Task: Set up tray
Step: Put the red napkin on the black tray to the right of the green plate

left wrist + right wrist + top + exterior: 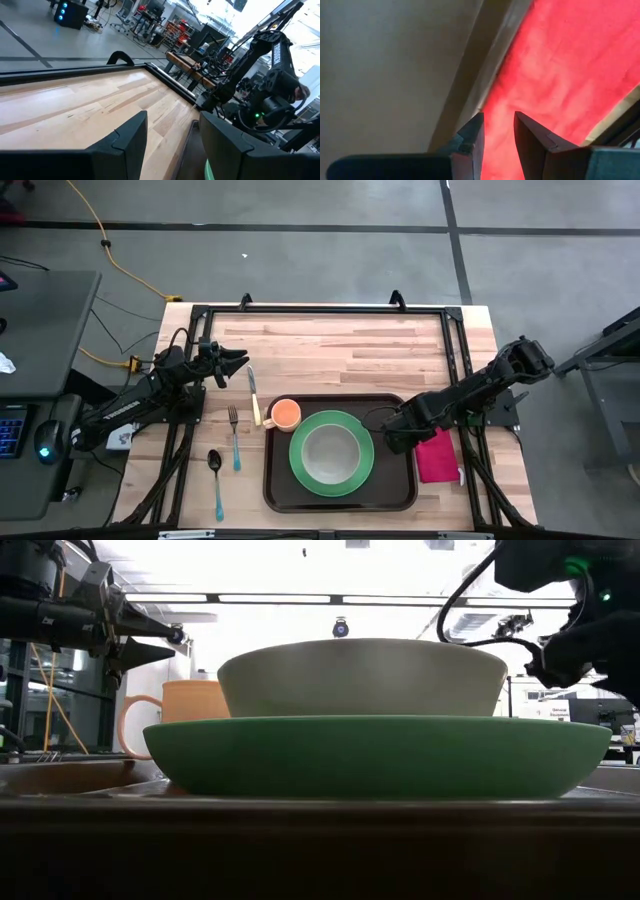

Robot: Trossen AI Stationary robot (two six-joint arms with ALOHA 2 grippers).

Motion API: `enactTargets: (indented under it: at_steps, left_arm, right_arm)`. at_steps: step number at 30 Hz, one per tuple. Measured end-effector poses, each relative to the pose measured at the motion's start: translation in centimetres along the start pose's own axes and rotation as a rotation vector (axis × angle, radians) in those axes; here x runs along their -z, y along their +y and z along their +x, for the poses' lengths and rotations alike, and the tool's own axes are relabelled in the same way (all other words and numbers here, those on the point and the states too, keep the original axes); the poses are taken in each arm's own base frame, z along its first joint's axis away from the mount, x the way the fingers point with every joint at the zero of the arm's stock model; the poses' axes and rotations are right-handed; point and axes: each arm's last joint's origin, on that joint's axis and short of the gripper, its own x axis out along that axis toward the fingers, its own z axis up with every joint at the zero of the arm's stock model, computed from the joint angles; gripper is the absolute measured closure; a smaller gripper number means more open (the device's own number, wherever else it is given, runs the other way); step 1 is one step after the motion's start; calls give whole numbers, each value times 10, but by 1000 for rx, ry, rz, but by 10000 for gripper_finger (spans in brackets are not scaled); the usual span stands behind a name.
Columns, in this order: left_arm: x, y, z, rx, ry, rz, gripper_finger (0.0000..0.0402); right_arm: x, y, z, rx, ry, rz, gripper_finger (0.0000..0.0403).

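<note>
Showing narrow-gapped jaws seemingly touching the napkin [560, 65] by the tray [380, 70]; left jaws wide, empty.

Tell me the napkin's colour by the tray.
Magenta napkin, right of the tray; clearest in the high view.

Grey concrete floor [330, 205] with dark seam lines, a yellow cable [105, 235] snaking across it to the butcher-block table [330, 345]. Grey desk [45, 330] off to one side — keyboard [12, 430] and mouse [47, 442] on it. Behind the table: bright ceiling light strips [330, 598], workbenches [192, 62], cluttered shelving — open lab space.
</note>
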Motion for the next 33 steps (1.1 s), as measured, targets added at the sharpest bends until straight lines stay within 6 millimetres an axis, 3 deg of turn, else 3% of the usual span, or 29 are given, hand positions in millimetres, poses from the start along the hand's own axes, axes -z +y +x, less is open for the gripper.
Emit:
enactTargets:
  at_steps: [8, 33]
  left_arm:
    - [0, 0, 0, 0, 0, -7, 190]
    - [0, 0, 0, -2, -1, -23, 190]
  right_arm:
    - [-2, -9, 27, -24, 84, 13, 320]
    - [-4, -9, 34, -66, 66, 12, 320]
